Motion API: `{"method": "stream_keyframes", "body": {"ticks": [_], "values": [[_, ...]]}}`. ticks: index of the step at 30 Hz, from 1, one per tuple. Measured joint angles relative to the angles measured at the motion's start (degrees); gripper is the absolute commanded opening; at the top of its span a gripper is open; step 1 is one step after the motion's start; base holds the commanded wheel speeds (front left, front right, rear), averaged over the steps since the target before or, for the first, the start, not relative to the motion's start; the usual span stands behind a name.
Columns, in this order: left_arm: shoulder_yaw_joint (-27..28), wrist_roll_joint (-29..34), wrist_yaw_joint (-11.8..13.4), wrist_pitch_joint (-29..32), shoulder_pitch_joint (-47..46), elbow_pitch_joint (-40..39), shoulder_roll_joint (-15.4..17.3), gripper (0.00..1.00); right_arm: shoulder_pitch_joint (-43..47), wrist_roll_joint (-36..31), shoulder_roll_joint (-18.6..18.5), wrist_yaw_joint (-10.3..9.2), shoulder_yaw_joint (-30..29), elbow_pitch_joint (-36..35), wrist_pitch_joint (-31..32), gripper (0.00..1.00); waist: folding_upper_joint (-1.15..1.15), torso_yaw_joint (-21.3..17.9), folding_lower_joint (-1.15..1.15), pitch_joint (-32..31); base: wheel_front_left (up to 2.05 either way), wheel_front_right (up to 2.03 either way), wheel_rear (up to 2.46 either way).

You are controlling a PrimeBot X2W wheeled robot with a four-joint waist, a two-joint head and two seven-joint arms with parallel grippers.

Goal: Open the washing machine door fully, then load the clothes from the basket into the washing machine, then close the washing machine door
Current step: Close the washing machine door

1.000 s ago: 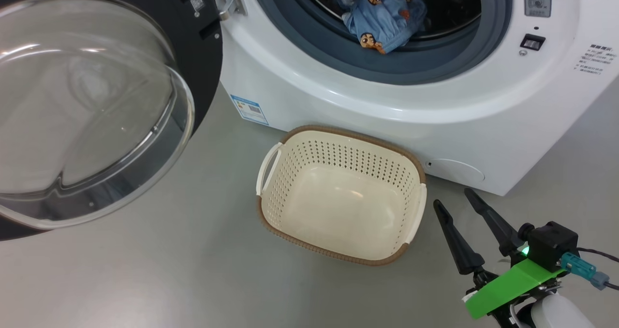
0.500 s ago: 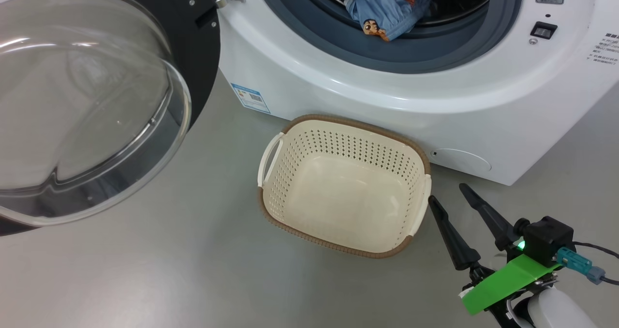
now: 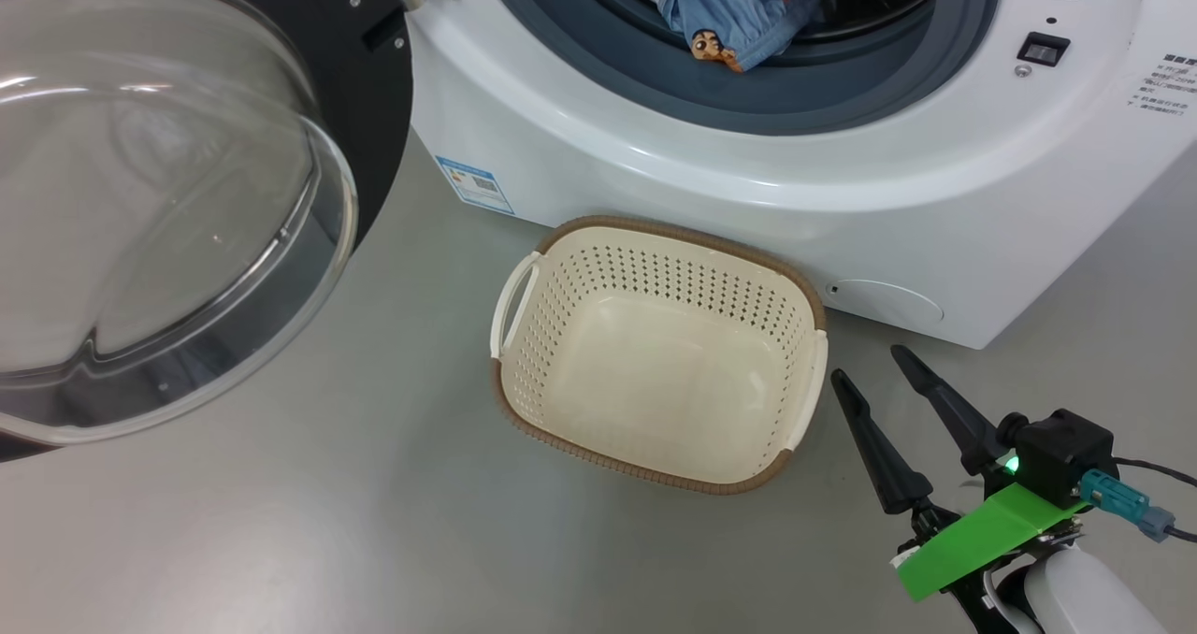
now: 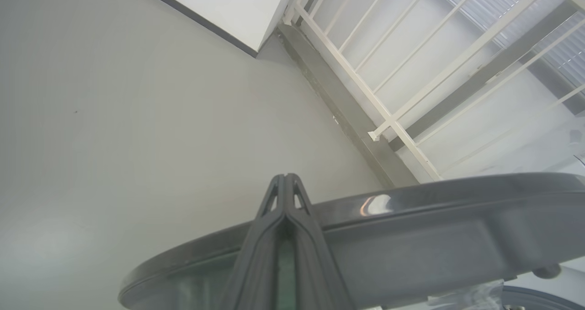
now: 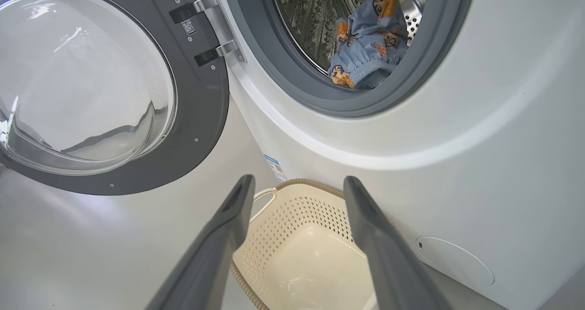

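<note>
Right gripper (image 3: 866,364): is being held spread wide with nothing between the fingers, low over the floor just beside the basket's right handle.
Left gripper (image 4: 283,178): is being held pressed together, pinching nothing. It is being seen against the door's dark rim, and contact cannot be told.
Basket (image 3: 655,274): is being found on the floor close against the machine's front, and no garment is being seen in it.
Washing machine door (image 3: 168,204): is being found swung wide open, hinged at the left of the opening.
Door handling, as judged: it is being rated stiff, fairly heavy and free-swinging. The glossy ring is being rated slippery and the glass bowl fragile. A push is being advised on the ring's free edge, far from the hinges and not on the glass.
Washing machine (image 3: 748,204): is being found with its drum mouth unobstructed.
Clothes (image 3: 739,7): are being seen lying inside the drum, just behind the gasket. They are being rated soft and light, and are being judged clear of the door's seat.
</note>
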Motion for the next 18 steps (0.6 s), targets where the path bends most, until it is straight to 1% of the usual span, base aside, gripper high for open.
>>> {"method": "stream_keyframes", "body": {"ticks": [8, 18], "values": [[-1.4, -1.8, 0.0, 2.8, 0.0, 0.0, 0.9, 0.0, 0.0, 0.0, 0.0, 0.0, 0.0, 0.0, 0.0, 1.0, 0.0, -0.2, 0.0, -0.2, 0.0, 0.0, 0.0], [-3.0, -4.3, 0.3, 8.1, 1.2, -1.9, 2.4, 0.0, 0.0, 0.0, 0.2, 0.0, -0.1, 0.1, 0.0, 1.0, 0.0, -0.1, 0.0, -1.1, 0.0, 0.0, 0.0]]}}
